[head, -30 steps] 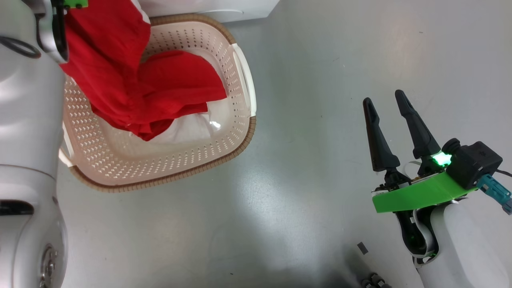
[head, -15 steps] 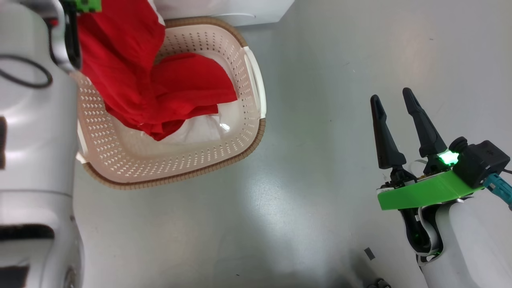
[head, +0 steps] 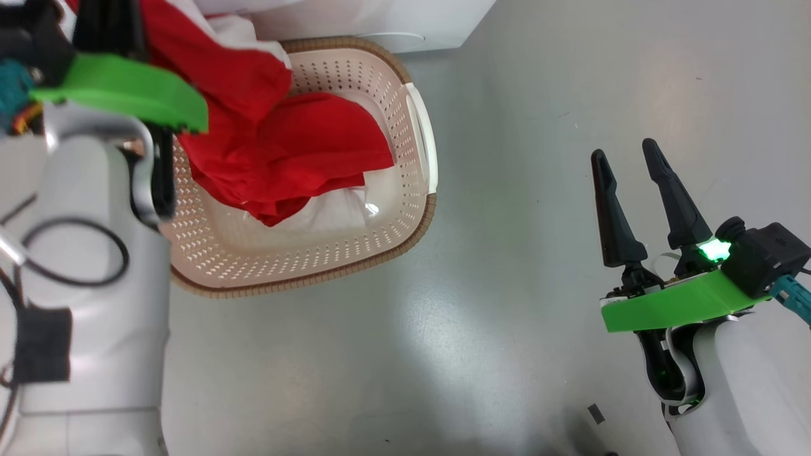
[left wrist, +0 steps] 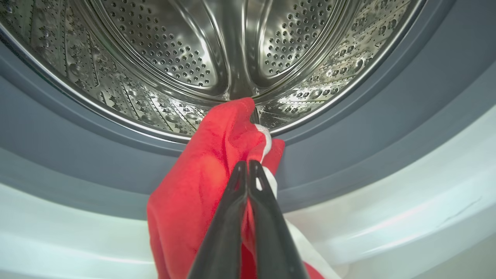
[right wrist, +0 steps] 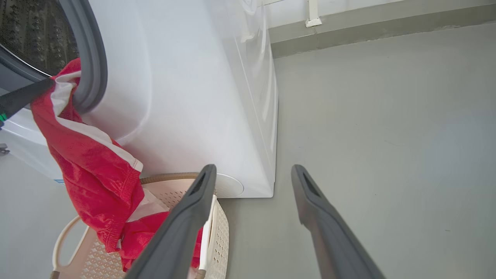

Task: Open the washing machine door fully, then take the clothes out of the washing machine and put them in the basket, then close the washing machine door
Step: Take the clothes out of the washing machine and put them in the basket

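Left gripper (left wrist: 248, 166) pinches the bright red, white-trimmed garment (left wrist: 193, 193) at the mouth of the white front-loader (right wrist: 186, 97) — its cloth drapes down into the cream perforated plastic basket (head: 355, 250). Right gripper (head: 627, 152) stands spread and empty over grey floor (head: 507, 285).

so the drum (left wrist: 186, 58) is shiny perforated steel, the ring (left wrist: 58, 151) round it matt grey rubber. The clothes (left wrist: 193, 186) are soft red cloth, the basket (head: 405, 183) is holey cream plastic, and the floor (head: 507, 285) is smooth, faintly glossy.
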### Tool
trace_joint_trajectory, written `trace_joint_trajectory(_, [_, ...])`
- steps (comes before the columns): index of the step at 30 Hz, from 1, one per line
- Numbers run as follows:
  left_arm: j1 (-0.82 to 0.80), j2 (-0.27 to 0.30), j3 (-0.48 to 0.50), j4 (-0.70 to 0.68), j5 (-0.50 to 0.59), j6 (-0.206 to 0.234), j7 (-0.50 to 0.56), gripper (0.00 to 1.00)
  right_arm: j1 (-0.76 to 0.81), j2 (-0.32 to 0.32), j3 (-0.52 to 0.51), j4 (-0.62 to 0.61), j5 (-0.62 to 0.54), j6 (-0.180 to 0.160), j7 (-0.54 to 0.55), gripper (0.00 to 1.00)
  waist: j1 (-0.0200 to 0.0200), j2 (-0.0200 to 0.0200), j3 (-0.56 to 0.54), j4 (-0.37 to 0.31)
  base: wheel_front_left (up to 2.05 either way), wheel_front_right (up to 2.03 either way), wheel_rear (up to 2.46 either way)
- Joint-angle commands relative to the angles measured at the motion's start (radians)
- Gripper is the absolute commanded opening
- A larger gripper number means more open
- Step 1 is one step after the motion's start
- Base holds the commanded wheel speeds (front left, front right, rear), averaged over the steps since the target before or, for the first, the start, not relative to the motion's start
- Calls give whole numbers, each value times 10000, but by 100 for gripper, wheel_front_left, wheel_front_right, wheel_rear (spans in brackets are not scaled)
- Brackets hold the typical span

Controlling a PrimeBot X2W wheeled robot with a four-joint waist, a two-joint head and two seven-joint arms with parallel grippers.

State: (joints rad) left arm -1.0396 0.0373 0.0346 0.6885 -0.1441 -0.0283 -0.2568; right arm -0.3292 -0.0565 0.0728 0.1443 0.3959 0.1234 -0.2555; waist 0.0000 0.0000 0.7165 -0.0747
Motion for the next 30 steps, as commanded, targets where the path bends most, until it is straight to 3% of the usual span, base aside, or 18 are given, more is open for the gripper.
trace_joint_trajectory(1, [530,239,187,-466,-92,-67,-49,0,403,-4,146,-233,-198,73,-63,100,0,0,-40,25,0,0,0])
trace_joint_trajectory(8, [2186,143,-103,-1352,-307,-198,-49,0,449,-23,126,-260,-188,73,-63,100,0,0,-78,92,0,0,0])
trace_joint_trajectory(15, [3123,132,-957,-1118,-1033,-52,-49,0,398,-23,172,-274,-180,73,-63,100,0,0,-5,82,0,0,0])
trace_joint_trajectory(30, [2897,130,-1853,1433,-1457,2,-49,0,195,11,272,-280,-139,73,-63,100,0,0,395,-204,0,0,0])
